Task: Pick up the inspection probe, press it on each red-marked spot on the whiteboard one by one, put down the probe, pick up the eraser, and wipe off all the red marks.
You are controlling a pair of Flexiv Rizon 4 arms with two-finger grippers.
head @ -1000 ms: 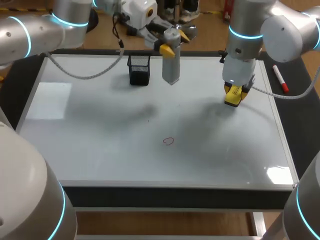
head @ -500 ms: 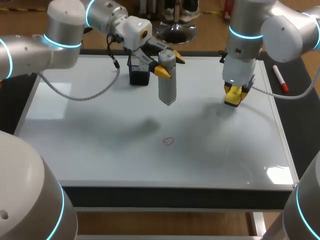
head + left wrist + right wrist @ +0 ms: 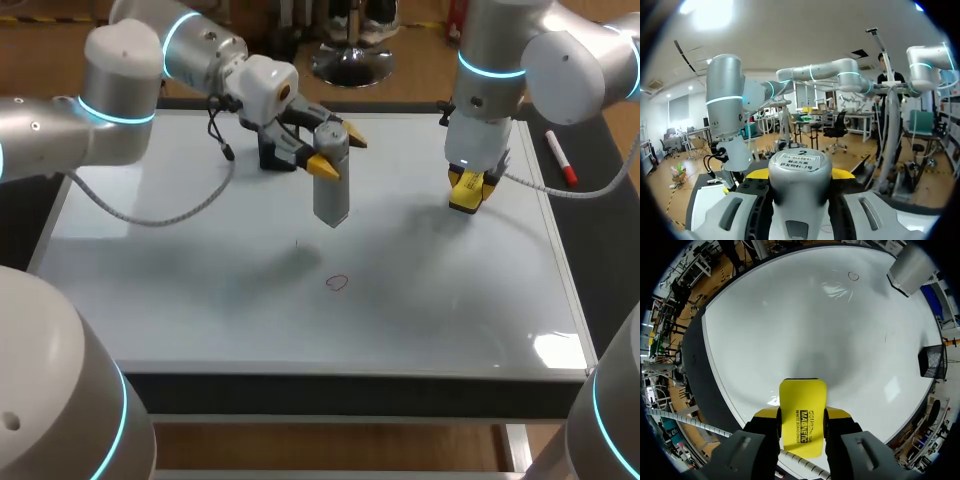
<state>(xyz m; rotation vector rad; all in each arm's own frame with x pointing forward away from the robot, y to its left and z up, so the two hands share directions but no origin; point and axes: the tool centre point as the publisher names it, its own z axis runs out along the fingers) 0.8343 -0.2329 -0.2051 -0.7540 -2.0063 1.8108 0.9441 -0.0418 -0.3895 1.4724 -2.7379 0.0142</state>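
Note:
My left gripper (image 3: 338,150) is shut on the grey inspection probe (image 3: 331,195), which hangs upright above the whiteboard (image 3: 180,250), behind a small red circle (image 3: 338,282). In the left wrist view the probe's labelled cap (image 3: 800,170) sits between the fingers (image 3: 735,215) of the left gripper (image 3: 800,176). Over the board's far right, my right gripper (image 3: 467,186) is shut on the yellow eraser (image 3: 462,204). The right wrist view shows the eraser (image 3: 802,412) between the right gripper's (image 3: 802,421) fingers, with the red circle (image 3: 854,276) and the probe (image 3: 912,267) far ahead.
A black mesh holder (image 3: 272,152) stands at the back of the board, partly hidden behind my left wrist; it also shows in the right wrist view as the holder (image 3: 931,361). A red marker (image 3: 560,158) lies on the dark strip right of the board.
My left arm has brought the probe forward and lower, from beside the mesh holder toward the red circle. The right arm and eraser have not moved.

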